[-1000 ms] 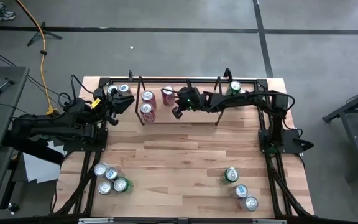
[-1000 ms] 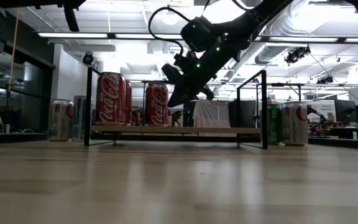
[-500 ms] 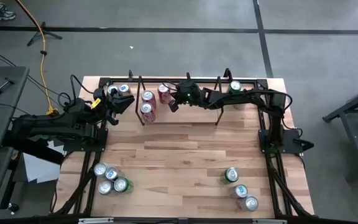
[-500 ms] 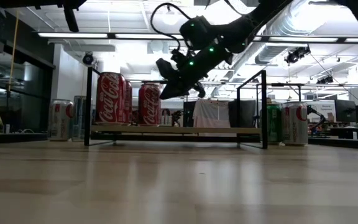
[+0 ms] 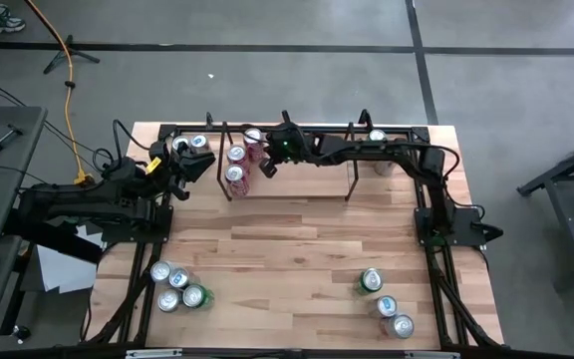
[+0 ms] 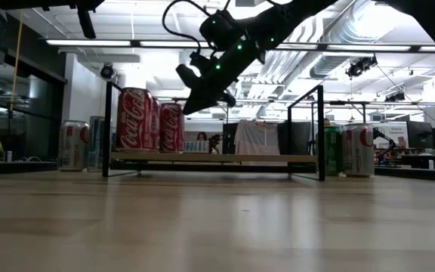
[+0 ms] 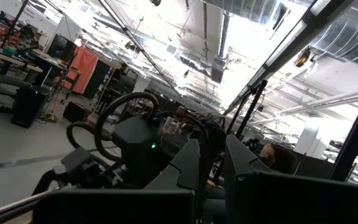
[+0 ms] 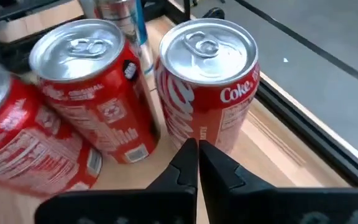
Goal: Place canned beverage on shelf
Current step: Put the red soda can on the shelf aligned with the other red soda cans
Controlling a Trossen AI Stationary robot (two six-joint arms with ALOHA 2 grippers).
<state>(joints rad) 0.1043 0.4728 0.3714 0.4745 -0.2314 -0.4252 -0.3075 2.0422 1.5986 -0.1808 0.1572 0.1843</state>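
The shelf (image 5: 312,184), thin black rods on a light wood base (image 6: 217,159), stands along the table's far edge. Three red cola cans stand upright on its left end: two together (image 5: 235,165) and one (image 5: 254,141) just right of them, nearer the far edge. My right gripper (image 5: 267,165) is shut and reaches over the shelf from the right, its tips at that third can (image 8: 207,81). My left gripper (image 5: 193,166) hangs over the table's far left corner, slightly open and empty, pointing up into the room (image 7: 211,146). My right gripper has its shut fingertips (image 8: 191,149) against the side wall (image 8: 197,127) of the third red can, on the side facing the table's right. The fingers slant down from the right. The can stands upright on the shelf's wood base, close beside the other two cans.
A silver can (image 5: 199,145) stands left of the shelf, and a green can (image 6: 331,151) and a white-and-red one (image 6: 359,149) to its right. Loose cans lie near the front left (image 5: 174,284) and front right (image 5: 385,299). The table's middle is bare wood.
My right gripper, fingers shut, has moved toward the table's left and far edge along the shelf and risen a little. The third red can has slid upright ahead of it along the shelf base, up next to the other two cans.
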